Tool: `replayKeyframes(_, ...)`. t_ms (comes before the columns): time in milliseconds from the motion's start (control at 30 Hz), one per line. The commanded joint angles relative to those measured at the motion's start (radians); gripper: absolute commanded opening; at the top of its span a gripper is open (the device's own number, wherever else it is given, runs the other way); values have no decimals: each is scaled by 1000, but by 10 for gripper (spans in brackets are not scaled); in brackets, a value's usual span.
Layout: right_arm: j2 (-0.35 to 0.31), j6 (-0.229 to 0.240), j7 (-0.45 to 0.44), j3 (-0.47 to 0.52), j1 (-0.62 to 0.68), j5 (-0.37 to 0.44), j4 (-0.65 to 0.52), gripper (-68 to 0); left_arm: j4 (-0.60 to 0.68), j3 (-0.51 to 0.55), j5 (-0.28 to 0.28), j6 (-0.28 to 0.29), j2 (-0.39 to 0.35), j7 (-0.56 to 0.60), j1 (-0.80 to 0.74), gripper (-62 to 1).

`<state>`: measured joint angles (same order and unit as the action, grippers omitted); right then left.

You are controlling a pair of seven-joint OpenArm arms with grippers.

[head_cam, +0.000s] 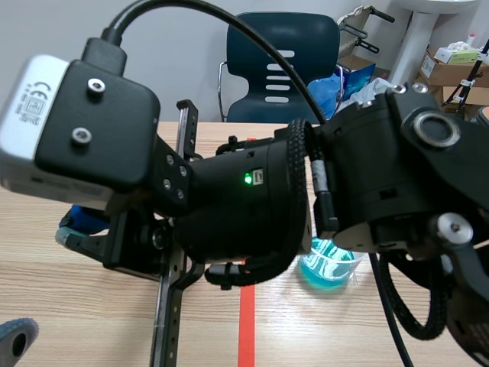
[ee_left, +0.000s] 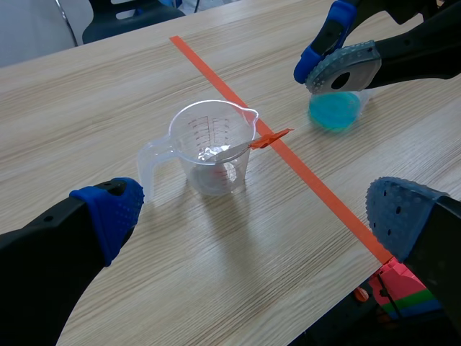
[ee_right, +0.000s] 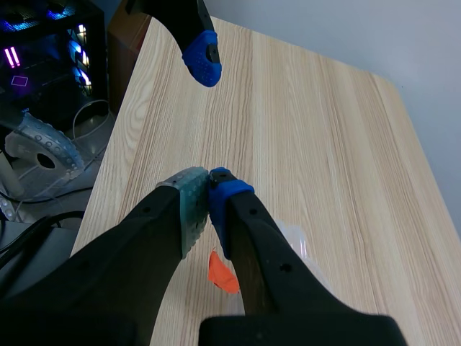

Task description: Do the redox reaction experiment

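A clear measuring cup [ee_left: 212, 148] stands on the table, with an orange-handled spoon [ee_left: 268, 137] resting in it. My left gripper [ee_left: 256, 205] hangs open above and just short of the cup. A small beaker of blue liquid [ee_left: 335, 109] sits across the orange tape line [ee_left: 317, 187]. My right gripper [ee_left: 324, 65] is shut on nothing well above the table. In the right wrist view its fingers meet [ee_right: 209, 189] over the spoon's orange handle [ee_right: 222, 272]. In the scene view the raised right arm [head_cam: 252, 199] hides the cup; the beaker [head_cam: 328, 264] shows beneath it.
A black perforated upright bar [head_cam: 170, 306] is part of my right arm. A dark blue chair [head_cam: 283, 65] and cardboard boxes [head_cam: 451, 69] lie beyond the far edge. A lit computer case [ee_right: 43, 43] sits off the table's side. A coloured block [ee_left: 400, 288] lies under my left gripper.
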<state>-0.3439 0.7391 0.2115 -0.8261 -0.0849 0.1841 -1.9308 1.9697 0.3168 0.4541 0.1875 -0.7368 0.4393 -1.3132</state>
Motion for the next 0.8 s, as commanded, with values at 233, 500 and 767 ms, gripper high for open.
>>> replayKeyframes(233,-3,6,-14,2,-10,7,-5,-664,12,-2,6,6,10,16,-3,14)
replayKeyframes(500,-6,6,29,2,-10,4,-5,-458,12,-2,6,6,10,14,-3,14)
replayKeyframes(767,-19,6,37,2,-10,11,-5,-234,12,-2,6,6,10,14,-3,14)
